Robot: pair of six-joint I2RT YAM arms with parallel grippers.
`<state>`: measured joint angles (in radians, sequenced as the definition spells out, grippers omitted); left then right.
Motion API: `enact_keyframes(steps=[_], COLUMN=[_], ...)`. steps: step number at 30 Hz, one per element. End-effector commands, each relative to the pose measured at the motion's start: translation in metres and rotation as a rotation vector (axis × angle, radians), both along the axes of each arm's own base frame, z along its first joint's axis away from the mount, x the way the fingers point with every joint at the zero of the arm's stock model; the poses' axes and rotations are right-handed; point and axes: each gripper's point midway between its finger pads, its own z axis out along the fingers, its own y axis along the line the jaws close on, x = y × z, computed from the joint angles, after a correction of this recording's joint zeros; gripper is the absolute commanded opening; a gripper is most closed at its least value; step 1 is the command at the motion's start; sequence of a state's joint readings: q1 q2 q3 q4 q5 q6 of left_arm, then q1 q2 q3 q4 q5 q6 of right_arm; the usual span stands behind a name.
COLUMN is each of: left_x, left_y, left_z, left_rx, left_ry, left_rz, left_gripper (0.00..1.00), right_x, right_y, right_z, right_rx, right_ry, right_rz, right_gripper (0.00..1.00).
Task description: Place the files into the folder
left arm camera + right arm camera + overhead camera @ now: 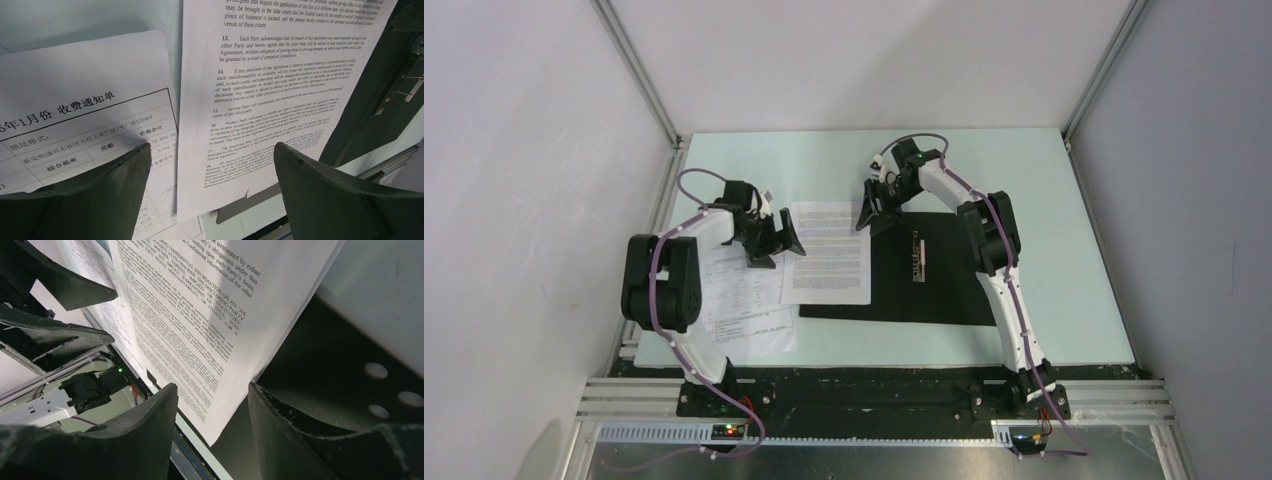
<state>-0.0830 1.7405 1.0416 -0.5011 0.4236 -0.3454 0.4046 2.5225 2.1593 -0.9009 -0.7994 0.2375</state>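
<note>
The folder lies open on the table, black inside up, with its metal clip along the spine. One of the files, a sheet of dense text, lies flat with its right part over the folder's left half. More files with tables lie to the left. My left gripper is open and hovers over the text sheet's left edge and the table sheet. My right gripper is open at the text sheet's far right corner. The sheet's near right corner shows between its fingers, over the black folder.
The pale green table is boxed in by white walls and aluminium posts. A metal rail with both arm bases runs along the near edge. The right arm reaches across the folder's right half.
</note>
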Motion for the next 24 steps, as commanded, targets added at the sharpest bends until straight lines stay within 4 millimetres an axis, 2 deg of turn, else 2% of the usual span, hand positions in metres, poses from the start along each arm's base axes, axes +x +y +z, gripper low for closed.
enact_keyframes(steps=[1,14,18,20,24], left_x=[0.011,0.008,0.008,0.008,0.007], left_y=[-0.003,-0.004,-0.004,-0.004,-0.004], left_z=[0.003,0.002,0.003,0.003,0.002], left_rx=[-0.014,-0.017,-0.018,-0.019,-0.018], left_ry=[-0.018,-0.014,-0.016,-0.014,-0.013], left_rz=[0.008,0.005,0.004,0.006,0.006], left_gripper=[0.97,0.97,0.97,0.97,0.97], right_x=[-0.003,-0.007,0.005,0.007,-0.001], right_y=[0.013,0.026,0.013,0.001,-0.009], right_z=[0.029,0.041,0.04,0.04,0.038], right_rx=[0.08,0.161,0.071,0.013,-0.008], right_ry=[-0.011,0.018,-0.068,-0.085,-0.048], right_rz=[0.012,0.02,0.005,-0.015,-0.038], right_gripper=[0.58,0.56,0.54,0.58,0.6])
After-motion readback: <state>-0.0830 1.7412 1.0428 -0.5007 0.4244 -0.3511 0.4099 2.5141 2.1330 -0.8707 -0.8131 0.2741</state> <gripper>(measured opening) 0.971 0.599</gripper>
